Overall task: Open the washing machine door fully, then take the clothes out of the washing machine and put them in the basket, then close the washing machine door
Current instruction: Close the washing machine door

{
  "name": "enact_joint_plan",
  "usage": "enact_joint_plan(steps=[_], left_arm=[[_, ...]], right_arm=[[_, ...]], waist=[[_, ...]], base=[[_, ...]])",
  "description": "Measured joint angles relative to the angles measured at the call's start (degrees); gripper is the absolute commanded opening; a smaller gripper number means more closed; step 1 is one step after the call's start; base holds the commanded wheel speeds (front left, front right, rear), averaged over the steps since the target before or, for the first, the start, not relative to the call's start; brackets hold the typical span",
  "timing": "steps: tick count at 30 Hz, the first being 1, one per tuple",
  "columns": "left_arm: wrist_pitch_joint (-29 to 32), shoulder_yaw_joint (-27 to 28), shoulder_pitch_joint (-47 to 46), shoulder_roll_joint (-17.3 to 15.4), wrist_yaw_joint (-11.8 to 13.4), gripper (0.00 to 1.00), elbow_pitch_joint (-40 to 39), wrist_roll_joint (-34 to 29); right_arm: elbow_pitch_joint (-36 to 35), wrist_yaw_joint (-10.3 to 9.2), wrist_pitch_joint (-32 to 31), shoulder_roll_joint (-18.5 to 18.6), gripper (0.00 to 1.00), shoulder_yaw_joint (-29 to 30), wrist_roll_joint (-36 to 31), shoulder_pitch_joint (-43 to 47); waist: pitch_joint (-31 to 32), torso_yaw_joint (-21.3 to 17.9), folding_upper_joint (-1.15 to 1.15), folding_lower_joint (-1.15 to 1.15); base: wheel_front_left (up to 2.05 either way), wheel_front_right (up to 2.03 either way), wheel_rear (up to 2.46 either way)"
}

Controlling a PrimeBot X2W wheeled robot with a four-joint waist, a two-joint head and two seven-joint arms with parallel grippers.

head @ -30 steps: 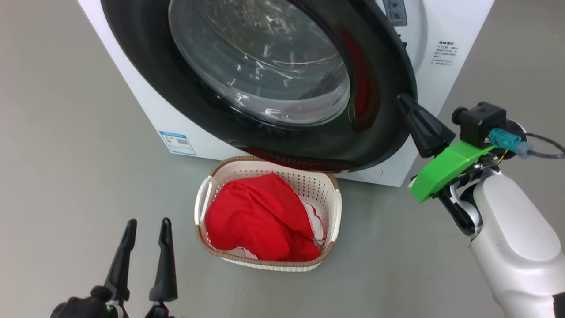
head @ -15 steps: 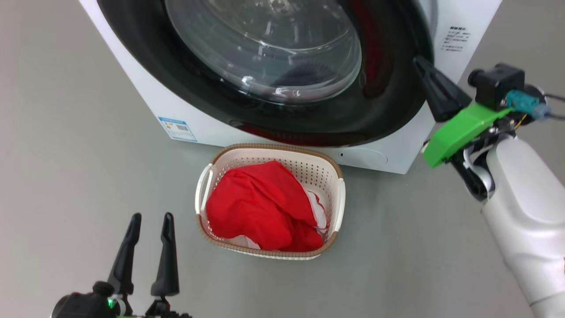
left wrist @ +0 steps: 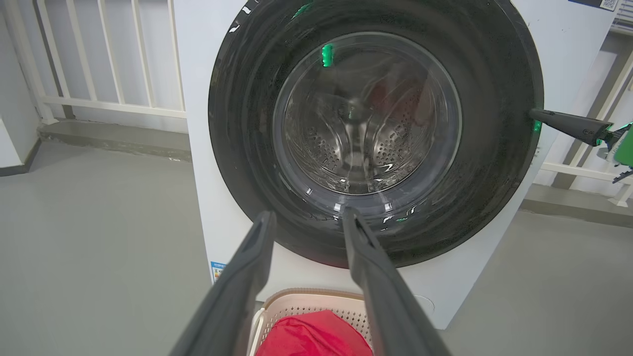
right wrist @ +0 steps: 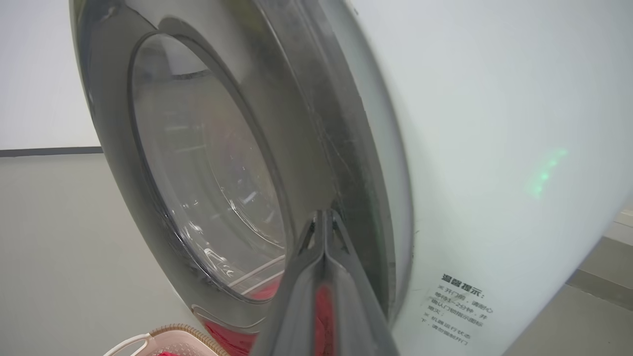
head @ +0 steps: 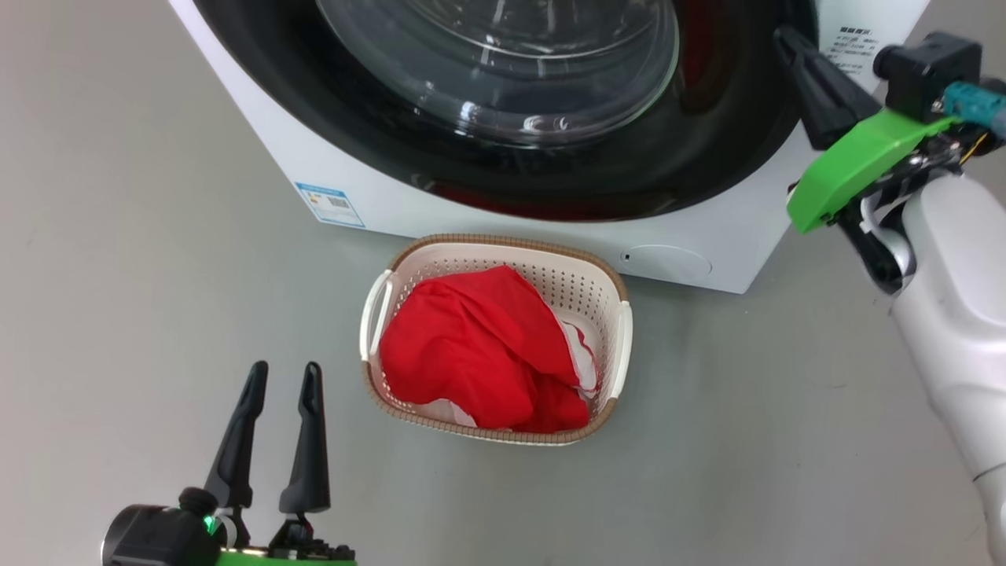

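Observation:
The washing machine (head: 707,251) stands at the top of the head view. Its door (head: 723,149), a black rim around a clear glass bowl, lies nearly flush against the front. My right gripper (head: 786,35) is shut on nothing, its tips against the rim's right edge; the right wrist view shows the closed tips (right wrist: 324,215) on the rim. The red clothes (head: 471,346) lie heaped in the cream basket (head: 503,240) on the floor before the machine. My left gripper (head: 283,377) is open and empty at the lower left, well left of the basket. In the left wrist view my left gripper (left wrist: 307,217) points at the door (left wrist: 237,123).
Grey floor surrounds the basket on all sides but the machine's. A blue label (head: 330,203) and a round flap (head: 668,263) mark the machine's lower front. A white railing (left wrist: 99,49) runs behind the machine on its left. My pale right forearm (head: 959,354) fills the right edge.
The door has swung in towards the machine with my shut right gripper against its rim. The head camera has shifted. My left fingers have drawn slightly closer together.

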State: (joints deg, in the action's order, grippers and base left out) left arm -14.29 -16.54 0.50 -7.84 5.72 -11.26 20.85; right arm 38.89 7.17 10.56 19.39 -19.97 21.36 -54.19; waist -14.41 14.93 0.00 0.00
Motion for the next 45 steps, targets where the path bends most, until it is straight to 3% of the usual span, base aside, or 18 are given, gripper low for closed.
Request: enact_joint_plan(steps=[12,24,26,30,33,45], left_arm=[[0.0,0.6,-0.9,1.3,-1.2,0.74,-0.1,-1.2],[0.0,1.1,-1.0,1.4,-1.9,0.80,-0.3,-1.7],[0.0,1.2,-1.0,1.2,-1.9,0.80,-0.4,-1.7],[0.0,1.3,-1.0,0.9,-1.9,0.79,-0.9,-1.7],[0.0,1.4,-1.0,0.6,-1.9,0.78,-1.3,-1.7],[0.7,1.7,-0.8,-0.1,-0.9,0.74,-1.9,-1.7]], right_arm=[[4.3,0.75,1.7,0.0,0.00,-2.0,0.1,-3.3],[4.3,0.65,3.2,-0.5,0.00,-3.5,2.1,-3.3],[3.5,0.64,3.2,-0.5,0.14,-3.5,2.2,-3.2],[1.2,0.48,3.7,-1.2,0.10,-3.5,2.4,-2.3],[-0.8,0.48,3.7,-1.5,0.00,-3.4,2.4,-0.1],[-11.8,0.47,3.7,-3.6,0.00,-0.1,1.0,11.3]], waist=[[-1.1,-0.2,0.00,0.00],[-0.1,-2.7,0.00,0.00],[0.1,-3.3,0.00,0.00],[0.6,-4.5,0.00,0.00],[0.9,-5.4,0.00,0.00],[3.3,-9.4,0.00,0.00]], base=[[0.00,0.00,0.00],[0.00,0.00,0.00],[0.00,0.00,0.00],[0.00,0.00,0.00],[0.00,0.00,0.00],[0.00,0.00,0.00]])
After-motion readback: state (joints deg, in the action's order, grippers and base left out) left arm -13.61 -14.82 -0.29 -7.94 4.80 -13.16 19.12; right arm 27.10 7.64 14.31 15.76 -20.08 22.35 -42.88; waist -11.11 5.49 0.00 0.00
